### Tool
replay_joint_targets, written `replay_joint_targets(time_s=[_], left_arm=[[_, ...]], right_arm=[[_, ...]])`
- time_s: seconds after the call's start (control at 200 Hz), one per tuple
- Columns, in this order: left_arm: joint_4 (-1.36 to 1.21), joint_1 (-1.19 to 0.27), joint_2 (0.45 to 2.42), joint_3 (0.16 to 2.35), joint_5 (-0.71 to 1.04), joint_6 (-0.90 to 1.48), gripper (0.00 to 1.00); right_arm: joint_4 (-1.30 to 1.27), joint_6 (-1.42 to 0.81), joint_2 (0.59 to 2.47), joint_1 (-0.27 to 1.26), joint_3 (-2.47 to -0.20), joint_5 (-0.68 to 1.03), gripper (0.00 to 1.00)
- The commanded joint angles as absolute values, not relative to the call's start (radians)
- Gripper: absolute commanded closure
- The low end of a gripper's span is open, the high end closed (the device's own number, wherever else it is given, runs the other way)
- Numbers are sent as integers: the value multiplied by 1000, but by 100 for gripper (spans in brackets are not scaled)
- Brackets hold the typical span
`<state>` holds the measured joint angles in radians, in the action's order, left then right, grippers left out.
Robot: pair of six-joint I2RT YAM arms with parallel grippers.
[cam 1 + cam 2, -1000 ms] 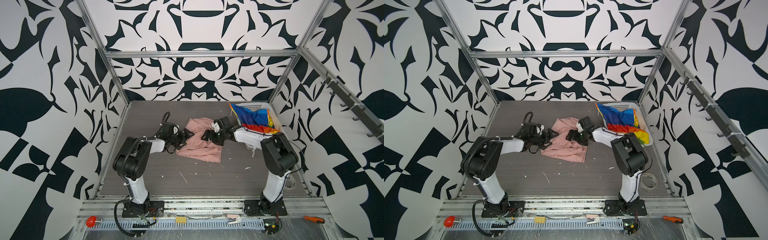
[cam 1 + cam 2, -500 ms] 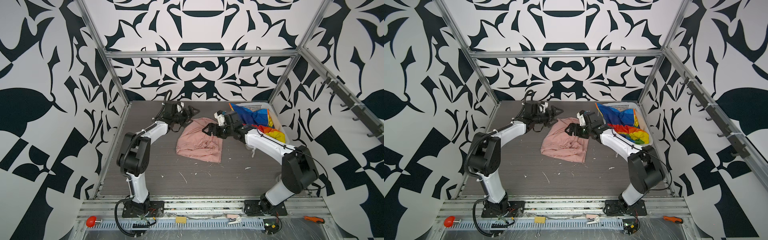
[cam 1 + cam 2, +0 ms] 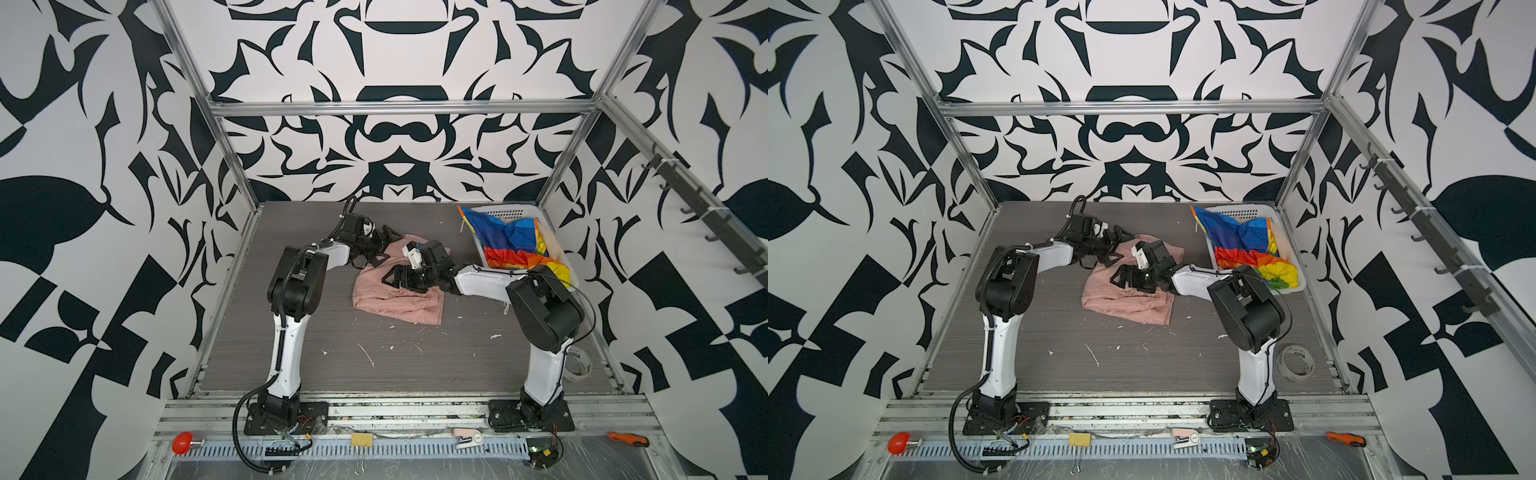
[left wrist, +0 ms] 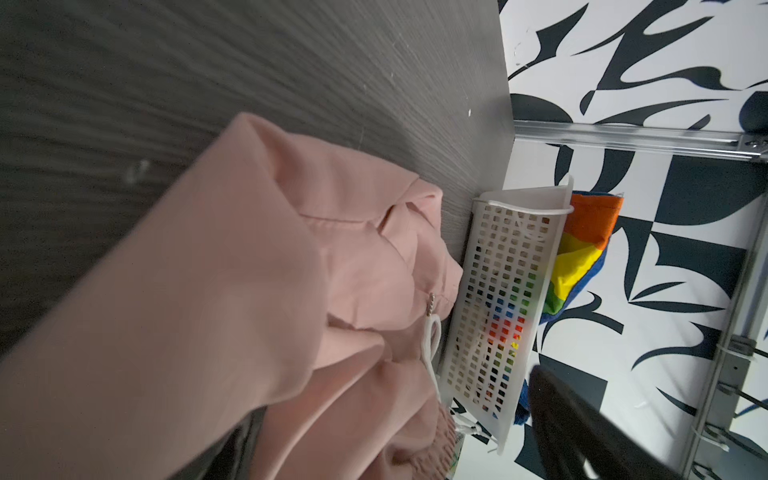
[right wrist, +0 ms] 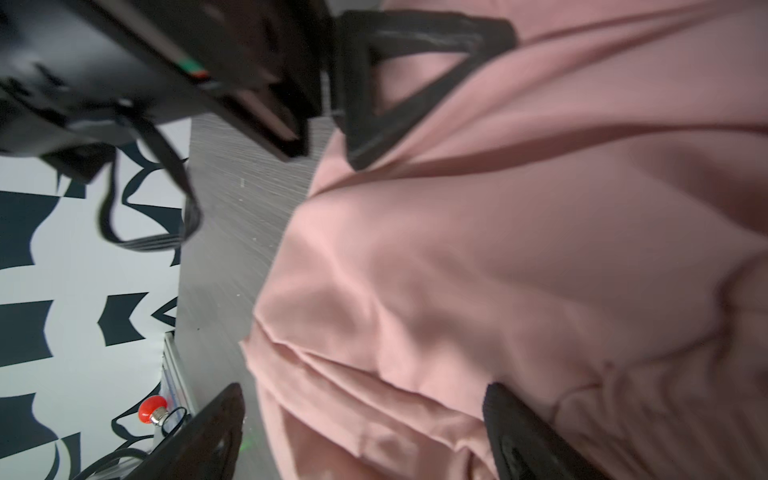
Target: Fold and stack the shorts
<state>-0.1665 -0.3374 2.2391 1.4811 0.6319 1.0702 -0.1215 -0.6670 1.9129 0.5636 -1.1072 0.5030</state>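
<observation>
The salmon-pink shorts [image 3: 399,301] [image 3: 1129,305] lie crumpled mid-table. My left gripper [image 3: 384,248] [image 3: 1118,248] is open at their far left edge, and in the left wrist view pink cloth [image 4: 232,291] fills the gap beside one dark finger [image 4: 582,428]. My right gripper [image 3: 395,277] [image 3: 1122,277] hovers open over the middle of the shorts, its fingers either side of a pink fold [image 5: 374,374]. The rainbow-striped shorts [image 3: 511,245] [image 3: 1241,243] [image 4: 582,253] hang over the basket. A strip of beige cloth [image 3: 550,249] shows behind them.
The white perforated basket [image 3: 500,210] [image 3: 1231,210] [image 4: 490,291] stands at the back right against the frame post. White scraps [image 3: 365,353] litter the front of the table. A tape roll [image 3: 1296,361] lies beside the right arm's base. A red bulb [image 3: 183,442] sits on the front rail.
My left gripper swung out to the back of the table, then came back to the shorts' far left edge. The right gripper slid left over the shorts. Both stayed open.
</observation>
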Motion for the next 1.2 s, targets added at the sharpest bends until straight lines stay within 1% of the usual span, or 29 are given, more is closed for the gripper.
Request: replay_joint_targets(time_s=[0.0,0.17,0.375,0.475,0.605,0.7,0.755,0.825,0.95,1.08,1.195], left_arm=[[-132,-281,2302,1497,577,1043,1],[-74,-259,2366,1542,559,993,1],[-86,-242,2366,1527,559,983,1],[-31,-210,2318,1539,557,931,1],[24,-180,2225,1570,595,882,1],[121,-181,2125,1589,565,792,1],[194,-183,2075,1590,547,736,1],[271,-181,2019,1563,532,679,1],[400,-176,1932,1478,466,571,1],[385,-154,1860,1334,493,567,1],[407,-152,1843,1274,495,548,1]], right_arm=[[-75,-620,1898,506,-1052,495,8],[-94,-609,1874,461,-932,523,8],[-10,-547,1804,443,-895,500,8],[15,-535,1747,408,-864,503,8],[53,-526,1660,367,-840,518,8],[112,-508,1583,353,-860,504,8],[146,-500,1542,346,-878,485,6],[197,-486,1508,338,-903,456,1],[278,-451,1493,323,-951,451,1],[295,-442,1489,318,-969,452,1],[301,-441,1500,319,-978,459,1]])
